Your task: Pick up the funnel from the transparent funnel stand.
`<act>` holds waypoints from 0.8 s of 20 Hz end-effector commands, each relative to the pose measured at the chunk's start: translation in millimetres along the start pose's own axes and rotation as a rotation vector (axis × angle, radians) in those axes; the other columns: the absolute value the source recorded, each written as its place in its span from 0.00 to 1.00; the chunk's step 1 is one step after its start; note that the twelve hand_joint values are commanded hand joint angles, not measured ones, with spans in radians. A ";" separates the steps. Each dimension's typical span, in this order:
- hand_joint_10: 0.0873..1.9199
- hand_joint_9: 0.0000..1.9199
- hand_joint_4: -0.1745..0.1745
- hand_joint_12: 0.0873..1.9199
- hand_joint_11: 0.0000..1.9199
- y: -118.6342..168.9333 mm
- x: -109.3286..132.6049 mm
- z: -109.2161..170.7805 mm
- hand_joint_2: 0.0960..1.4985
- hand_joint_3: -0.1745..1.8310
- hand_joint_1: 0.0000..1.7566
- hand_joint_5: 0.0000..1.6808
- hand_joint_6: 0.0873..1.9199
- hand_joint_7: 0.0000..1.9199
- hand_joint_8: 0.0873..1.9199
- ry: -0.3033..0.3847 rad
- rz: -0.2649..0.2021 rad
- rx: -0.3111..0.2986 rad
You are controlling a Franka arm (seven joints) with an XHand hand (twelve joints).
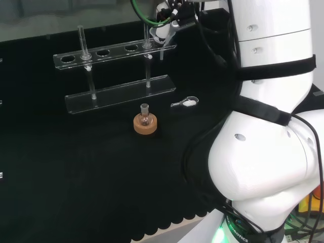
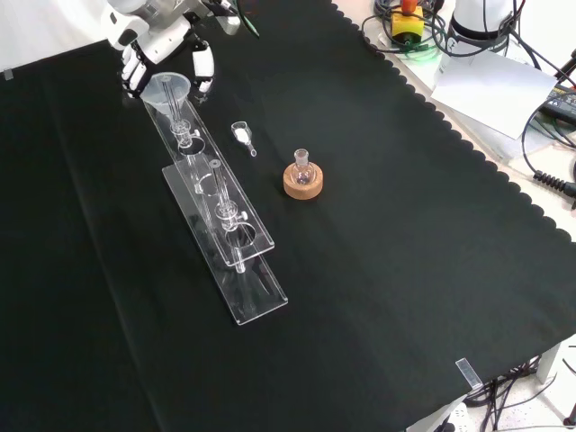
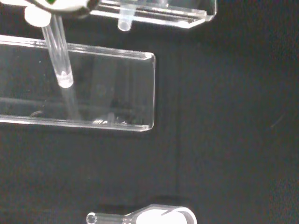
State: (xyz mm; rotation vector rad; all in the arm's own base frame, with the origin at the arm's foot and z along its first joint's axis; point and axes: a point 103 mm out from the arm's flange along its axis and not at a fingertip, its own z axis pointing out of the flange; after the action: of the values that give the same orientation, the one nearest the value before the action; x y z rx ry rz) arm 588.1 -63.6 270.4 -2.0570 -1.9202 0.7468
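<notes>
Black cloth covers most of the counter (image 2: 378, 270), and from the front I read it left to right. At the far upper left the hand (image 2: 148, 40) hangs over the end of the transparent funnel stand (image 2: 247, 297), its fingers (image 2: 203, 65) curved down on either side of the funnel (image 2: 168, 90). The funnel's wide mouth sits between them, its stem dropping through the stand's top plate. Whether the fingers touch the rim I cannot tell from here; they look cupped around it rather than closed on it. So the reach looks done, and the closing and the lift are, by my judgement, still to come, since the funnel looks seated in its hole.

Moving right along the stand, a glass tube (image 2: 219, 184) stands upright in another hole, with open holes beyond it. Just beside the stand lies a small clear scoop (image 2: 241, 133) holding something white. Farther right, well apart from the stand, a little flask (image 2: 302, 169) sits on a cork ring (image 2: 302, 184).

From behind the arm, the hand (image 1: 169, 23) hovers at the right end of the stand (image 1: 116, 93), with the cork ring (image 1: 145, 125) nearer the camera and the scoop (image 1: 186, 103) to its right. The wrist camera looks down past the funnel's stem (image 3: 58, 56) onto the stand's clear base (image 3: 117, 93).
</notes>
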 end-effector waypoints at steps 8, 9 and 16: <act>0.20 0.45 0.53 0.68 0.29 -30.3 -1.9 -36.7 0.43 0.40 0.51 0.39 0.29 0.25 0.30 -0.100 0.039 -0.153; 0.21 0.46 0.53 0.68 0.29 -35.4 -2.9 -41.1 0.43 0.40 0.51 0.39 0.29 0.25 0.30 -0.096 0.041 -0.159; 0.20 0.47 0.53 0.67 0.30 -75.1 -5.3 -62.0 0.43 0.41 0.51 0.40 0.32 0.27 0.31 -0.110 0.072 -0.144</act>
State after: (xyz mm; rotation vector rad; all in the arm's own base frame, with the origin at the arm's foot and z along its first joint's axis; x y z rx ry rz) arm 573.7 -54.9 339.5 -2.2062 -2.0459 0.7302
